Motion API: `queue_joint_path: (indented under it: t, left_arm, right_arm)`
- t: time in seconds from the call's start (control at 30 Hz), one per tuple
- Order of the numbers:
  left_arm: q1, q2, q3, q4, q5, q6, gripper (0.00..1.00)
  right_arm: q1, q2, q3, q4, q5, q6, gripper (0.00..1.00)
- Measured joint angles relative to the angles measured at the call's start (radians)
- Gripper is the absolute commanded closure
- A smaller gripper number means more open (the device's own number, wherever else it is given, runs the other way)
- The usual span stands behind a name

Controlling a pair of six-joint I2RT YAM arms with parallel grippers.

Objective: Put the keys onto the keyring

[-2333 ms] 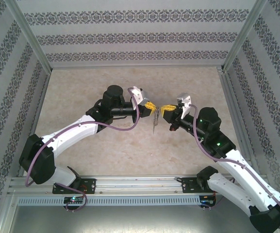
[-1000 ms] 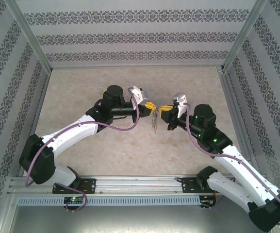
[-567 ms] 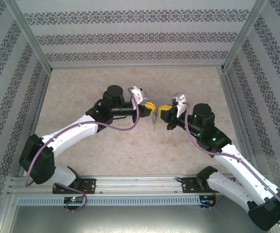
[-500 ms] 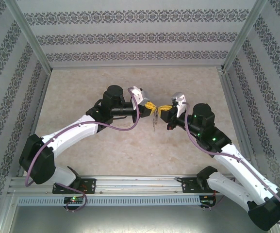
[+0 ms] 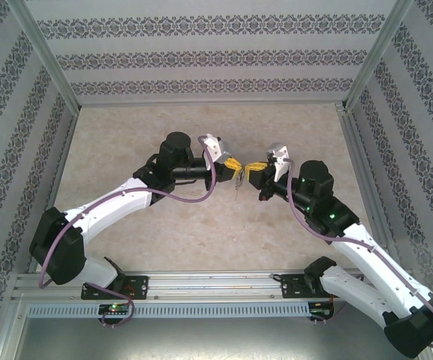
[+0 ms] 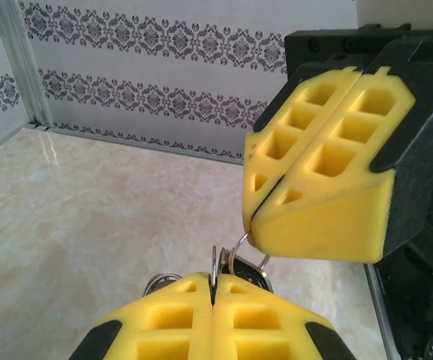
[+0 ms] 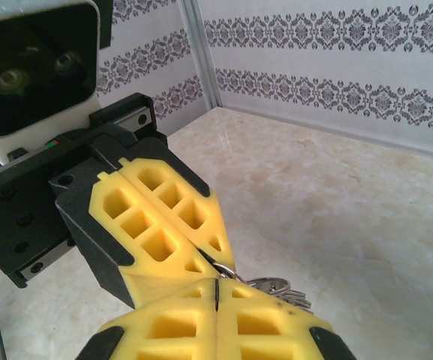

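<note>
I have both arms raised over the marble-look tabletop (image 5: 163, 127), and the two claws meet tip to tip above its middle. The left gripper (image 5: 236, 166) is clenched: in its own wrist view the yellow foam fingers (image 6: 163, 322) press flat together and a thin silver ring stands up out of the seam between them. That ring is part of the keyring (image 6: 214, 262), so I read the left claw as grasping it.

The right gripper (image 5: 251, 168) is clenched too, its yellow fingers (image 6: 329, 150) closed along their whole length. It comes in from above and to the right of the left claw's tip, angled down, and its point sits just over the seam of the left fingers. A loop of wire curls out right at that point, touching it. I cannot tell whether the wire is pinched there or only rests against the foam.

From the right wrist camera, the left claw's tip sits against the right claw's tip, and more silver loops of the keyring (image 7: 275, 285) stick out just beyond the tips, to their right. From above, the keyring (image 5: 236, 184) hangs as a thin strand just below the left claw's tip, clear of the tabletop.
</note>
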Motion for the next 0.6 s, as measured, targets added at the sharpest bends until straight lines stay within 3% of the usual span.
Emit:
queue_joint_path:
  t: [0.6]
  left_arm:
    - [0.000,0.000,0.000,0.000,-0.002,0.000,1.00]
  right_arm:
    - [0.000,0.023,0.000,0.027,0.010,0.000,1.00]
